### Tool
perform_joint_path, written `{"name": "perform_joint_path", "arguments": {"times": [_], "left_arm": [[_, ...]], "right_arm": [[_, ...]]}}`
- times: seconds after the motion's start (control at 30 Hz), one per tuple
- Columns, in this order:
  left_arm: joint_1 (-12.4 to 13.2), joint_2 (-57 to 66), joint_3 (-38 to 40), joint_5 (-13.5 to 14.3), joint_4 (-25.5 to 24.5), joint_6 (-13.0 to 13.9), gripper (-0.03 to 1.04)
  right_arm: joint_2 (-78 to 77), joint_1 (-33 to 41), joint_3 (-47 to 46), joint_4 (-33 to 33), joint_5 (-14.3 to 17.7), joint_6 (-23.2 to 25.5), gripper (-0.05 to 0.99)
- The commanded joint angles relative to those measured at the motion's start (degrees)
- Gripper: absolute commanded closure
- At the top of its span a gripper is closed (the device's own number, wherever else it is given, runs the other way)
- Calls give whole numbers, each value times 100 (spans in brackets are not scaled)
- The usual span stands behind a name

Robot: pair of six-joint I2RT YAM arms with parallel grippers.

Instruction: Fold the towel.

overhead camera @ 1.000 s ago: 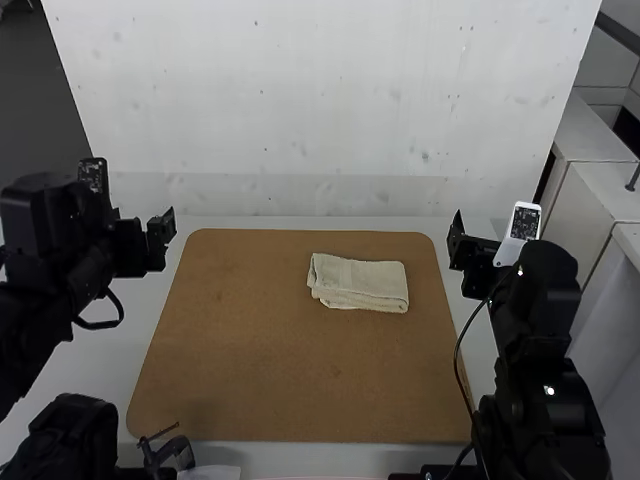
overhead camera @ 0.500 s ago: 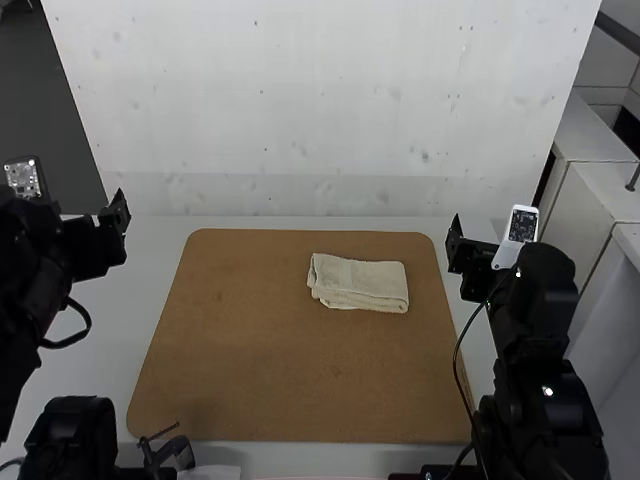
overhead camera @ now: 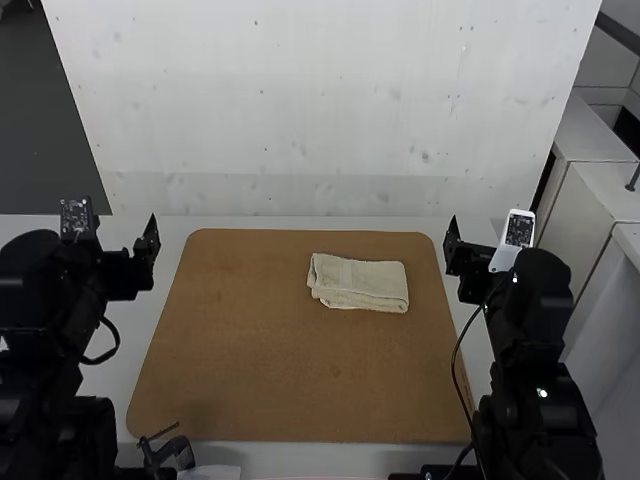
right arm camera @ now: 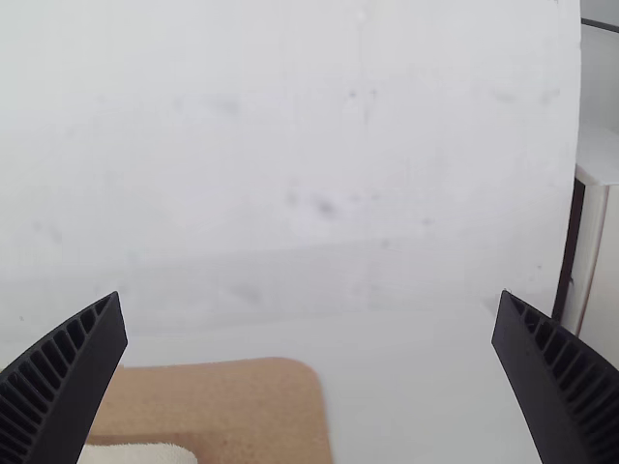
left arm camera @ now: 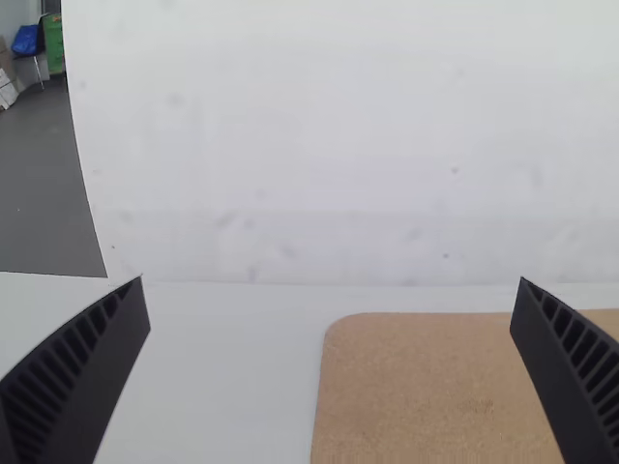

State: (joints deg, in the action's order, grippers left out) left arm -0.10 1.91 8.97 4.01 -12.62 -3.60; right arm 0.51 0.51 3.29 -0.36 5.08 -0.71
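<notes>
- We see the towel (overhead camera: 358, 284) on the brown board (overhead camera: 250, 380), close to its far edge and toward the far right corner, folded into a small oblong, layers showing along its near side.
- Over the last moment our left gripper (left arm camera: 332, 278) swung outward from the board, then came partway back; it now hangs off the far left corner, above the table (overhead camera: 150, 310). Its fingers are wide apart, with nothing between them.
- Our right gripper (right arm camera: 310, 293) has barely shifted, drifting slightly toward the board; it hangs beside the far right corner, released and holding nothing.
- The towel has not moved through any of this, so we judge the folding done or nearly so, and the arms' small motions look like settling clear.
- If we wanted it neater, a light press on the uneven near left corner would do; a careless pinch could lift a layer loose.
</notes>
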Motion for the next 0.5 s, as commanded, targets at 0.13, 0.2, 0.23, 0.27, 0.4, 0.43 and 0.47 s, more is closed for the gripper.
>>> {"name": "perform_joint_path", "arguments": {"times": [0.13, 0.2, 0.23, 0.27, 0.4, 0.43, 0.47], "left_arm": [[36, -33, -405, -348, 216, 386, 5], [45, -33, -546, -427, 304, 403, 3], [36, -33, -554, -454, 331, 403, 3], [45, -33, -546, -454, 331, 403, 3], [45, -33, -554, -454, 339, 403, 3], [36, -33, -554, -445, 339, 403, 3], [36, -33, -554, -427, 339, 403, 3]], "right_arm": [[-60, 10, -30, 168, -86, 27, -3], [-51, 10, -30, 177, -95, 36, -3], [-25, 19, -30, 177, -95, 36, -3], [-7, 19, -39, 203, -86, 45, -3], [-7, 28, -39, 203, -113, 36, -3], [10, 28, -56, 203, -139, 53, -3], [37, 28, -83, 194, -165, 97, -3]]}}
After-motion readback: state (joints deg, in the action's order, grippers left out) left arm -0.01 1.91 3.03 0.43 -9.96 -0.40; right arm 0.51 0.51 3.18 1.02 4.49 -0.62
